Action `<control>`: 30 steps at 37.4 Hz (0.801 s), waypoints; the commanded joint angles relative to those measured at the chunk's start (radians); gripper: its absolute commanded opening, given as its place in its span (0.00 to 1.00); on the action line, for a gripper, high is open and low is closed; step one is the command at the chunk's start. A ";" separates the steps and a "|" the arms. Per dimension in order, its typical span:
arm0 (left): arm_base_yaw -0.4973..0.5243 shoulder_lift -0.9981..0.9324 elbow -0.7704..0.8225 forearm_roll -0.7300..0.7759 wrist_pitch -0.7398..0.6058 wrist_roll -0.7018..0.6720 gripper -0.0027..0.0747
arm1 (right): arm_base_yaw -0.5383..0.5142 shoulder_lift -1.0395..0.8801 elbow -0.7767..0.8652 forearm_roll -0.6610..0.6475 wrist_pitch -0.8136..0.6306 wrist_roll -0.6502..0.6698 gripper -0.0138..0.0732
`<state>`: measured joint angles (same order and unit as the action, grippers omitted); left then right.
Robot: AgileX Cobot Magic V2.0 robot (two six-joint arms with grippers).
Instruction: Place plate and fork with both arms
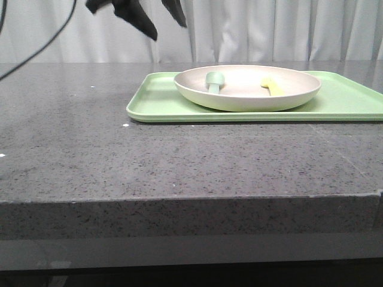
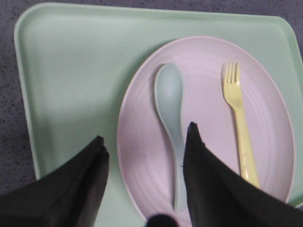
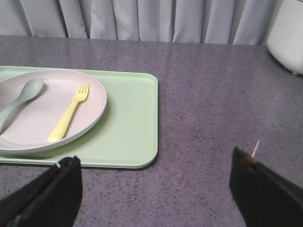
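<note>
The cream plate (image 1: 251,98) rests on a light-green tray (image 1: 155,101) at the table's right. Inside it lie the yellow fork (image 1: 272,87) on the right and a grey-green spoon (image 1: 214,81) on the left. My left gripper (image 1: 169,30) hangs high above the tray's left part. In the left wrist view it (image 2: 145,133) stands open over the plate (image 2: 203,94), its fingers either side of the plate's rim and spoon handle (image 2: 176,156), the fork (image 2: 239,123) beside them. My right gripper (image 3: 155,158) is open and empty over bare table, to the right of the tray (image 3: 130,113), plate (image 3: 47,104) and fork (image 3: 70,113).
The grey speckled table (image 1: 90,155) stretches left of the tray and ends in a front edge. A white rounded object (image 3: 289,38) sits at the far right of the table. Pale curtains hang behind, and a dark cable (image 1: 36,51) droops at the left.
</note>
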<state>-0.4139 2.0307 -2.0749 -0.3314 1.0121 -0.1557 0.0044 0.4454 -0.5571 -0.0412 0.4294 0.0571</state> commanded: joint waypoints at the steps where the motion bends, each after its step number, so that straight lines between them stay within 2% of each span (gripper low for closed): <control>1: -0.009 -0.127 -0.026 -0.014 -0.005 0.068 0.50 | 0.001 0.014 -0.036 -0.013 -0.077 -0.010 0.91; 8: 0.000 -0.239 0.045 -0.013 -0.022 0.117 0.50 | 0.001 0.014 -0.036 -0.013 -0.077 -0.010 0.91; 18: 0.061 -0.448 0.294 -0.024 -0.092 0.203 0.50 | 0.001 0.014 -0.036 -0.013 -0.077 -0.010 0.91; 26: 0.193 -0.682 0.600 -0.212 -0.113 0.460 0.50 | 0.001 0.014 -0.036 -0.013 -0.077 -0.010 0.91; 30: 0.285 -0.802 0.754 -0.242 -0.115 0.536 0.50 | 0.001 0.014 -0.036 -0.013 -0.081 -0.010 0.91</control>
<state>-0.1707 1.3214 -1.3685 -0.5135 0.9527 0.3261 0.0044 0.4454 -0.5571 -0.0412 0.4294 0.0571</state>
